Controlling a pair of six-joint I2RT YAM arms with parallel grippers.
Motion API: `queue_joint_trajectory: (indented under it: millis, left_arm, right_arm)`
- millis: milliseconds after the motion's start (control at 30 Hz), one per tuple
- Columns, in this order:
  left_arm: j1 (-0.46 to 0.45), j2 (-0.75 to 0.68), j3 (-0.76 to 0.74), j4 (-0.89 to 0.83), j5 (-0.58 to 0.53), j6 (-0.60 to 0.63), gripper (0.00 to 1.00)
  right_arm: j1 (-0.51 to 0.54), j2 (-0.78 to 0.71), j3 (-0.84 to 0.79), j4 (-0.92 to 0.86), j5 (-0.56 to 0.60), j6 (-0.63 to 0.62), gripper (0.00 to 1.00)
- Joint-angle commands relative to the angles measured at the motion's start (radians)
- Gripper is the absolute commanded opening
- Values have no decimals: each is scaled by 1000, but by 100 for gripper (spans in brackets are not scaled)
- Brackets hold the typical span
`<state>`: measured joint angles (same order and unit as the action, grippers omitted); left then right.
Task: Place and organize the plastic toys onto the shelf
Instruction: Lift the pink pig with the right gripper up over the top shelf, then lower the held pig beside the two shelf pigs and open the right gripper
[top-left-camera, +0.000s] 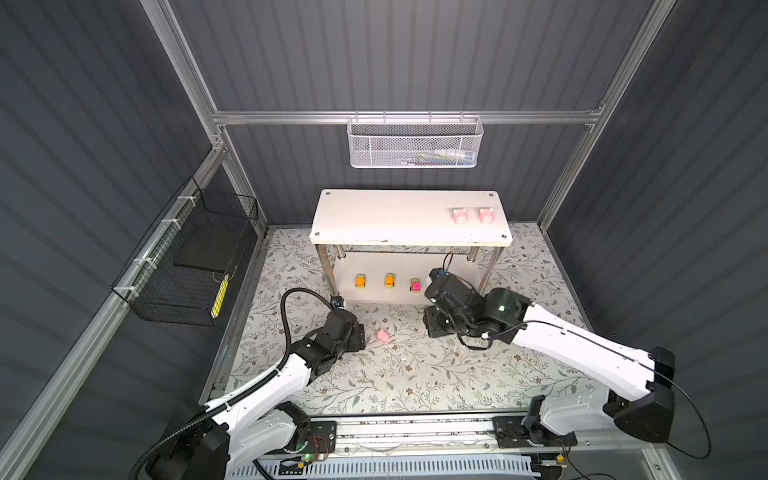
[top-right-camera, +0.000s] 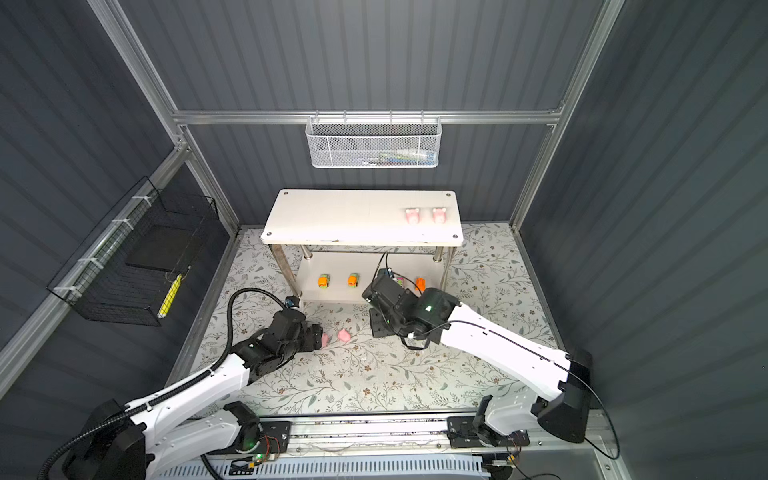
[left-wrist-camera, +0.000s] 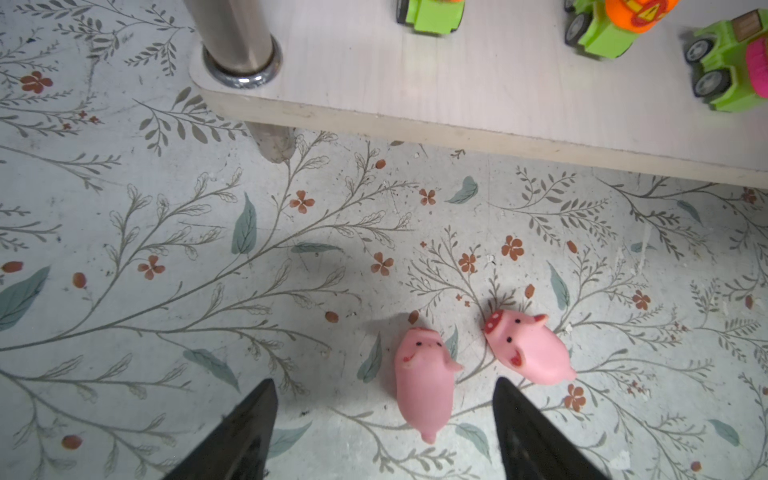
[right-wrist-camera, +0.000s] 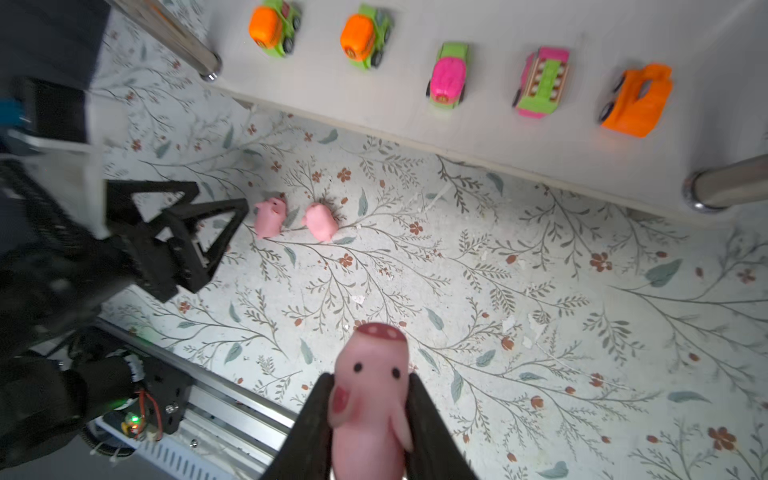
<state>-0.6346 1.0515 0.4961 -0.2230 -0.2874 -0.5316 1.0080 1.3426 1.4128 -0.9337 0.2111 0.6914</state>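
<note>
Right wrist view: the right gripper (right-wrist-camera: 370, 380) is pinched narrow on a pink pig (right-wrist-camera: 370, 407). The pig's face points outward from between the two dark fingers, and it is held above the floral mat (right-wrist-camera: 540, 311). Beyond it, the lower board (right-wrist-camera: 498, 137) of the shelf (top-left-camera: 395, 224) carries five cars (right-wrist-camera: 448, 77) in a row — two orange-and-green, two pink-and-green, and one plain orange at the end near a metal leg (right-wrist-camera: 723, 187).

Two loose pigs (right-wrist-camera: 320, 222) lie on the mat in front of that board, close together; whether they touch I cannot tell.

Left wrist view shows the left gripper (left-wrist-camera: 384, 381) spread wide and holding nothing. One loose pig lies lengthwise in the gap at its tips, touching neither finger, and the second lies just beyond one fingertip.

In both top views two further pigs (top-left-camera: 459, 215) sit side by side on the top board (top-left-camera: 374, 216) — near its right end, apart from each other.
</note>
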Motion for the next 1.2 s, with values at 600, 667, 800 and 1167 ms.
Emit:
queue_joint_trajectory:
  millis: [600, 667, 800, 1167]
  left_arm:
    - [6, -62, 2, 33, 20, 12, 99]
    - [6, -68, 1, 34, 30, 5, 100]
    - [6, -74, -8, 40, 33, -3, 100]
    - [6, -67, -4, 31, 30, 4, 100]
  right_arm:
    - [-192, 296, 776, -110, 96, -371, 31]
    - [-218, 333, 802, -100, 91, -379, 30]
    - [-262, 387, 851, -92, 92, -395, 31]
    - [-328, 497, 913, -98, 50, -400, 32]
